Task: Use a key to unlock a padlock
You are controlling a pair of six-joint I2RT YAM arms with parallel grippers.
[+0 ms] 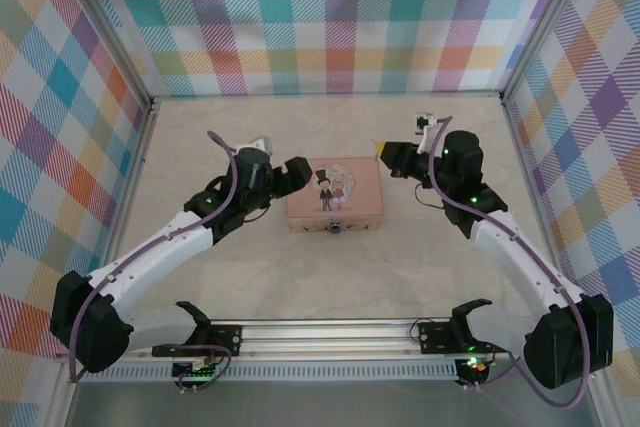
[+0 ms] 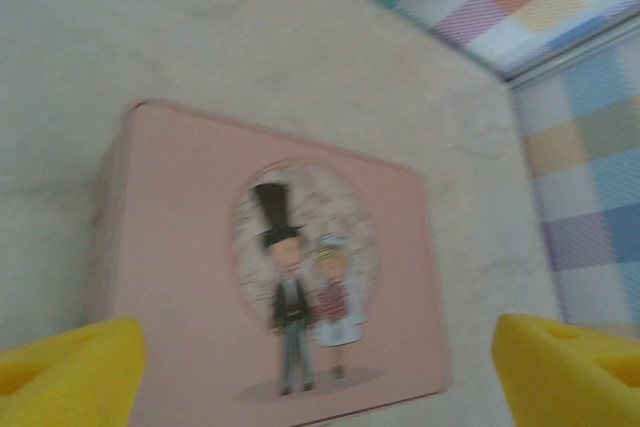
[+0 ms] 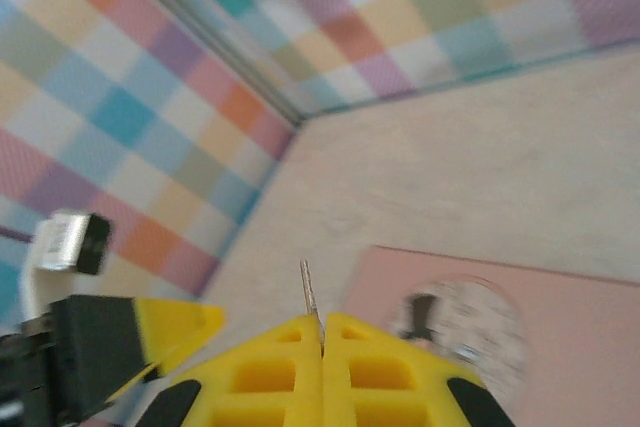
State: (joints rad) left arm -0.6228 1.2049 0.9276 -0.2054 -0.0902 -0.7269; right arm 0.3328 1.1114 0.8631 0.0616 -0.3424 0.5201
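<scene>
A pink tin point(image 1: 334, 193) with a cartoon couple on its lid lies mid-table. The tiny dark padlock point(image 1: 337, 228) hangs at the middle of the tin's near side. My left gripper point(image 1: 297, 175) hovers at the tin's left end, open; in the left wrist view its yellow fingers point(image 2: 70, 362) stand wide apart over the tin point(image 2: 180, 247). My right gripper point(image 1: 385, 154) is above the tin's far right corner. In the right wrist view it point(image 3: 322, 332) is shut on a thin metal key point(image 3: 309, 292) that sticks out past the fingertips, with the tin point(image 3: 590, 347) below to the right.
Plaid walls point(image 1: 330, 17) enclose the beige table point(image 1: 330, 267) on three sides. A metal rail point(image 1: 330, 332) with the arm bases runs along the near edge. The left gripper point(image 3: 130, 347) appears at the lower left of the right wrist view.
</scene>
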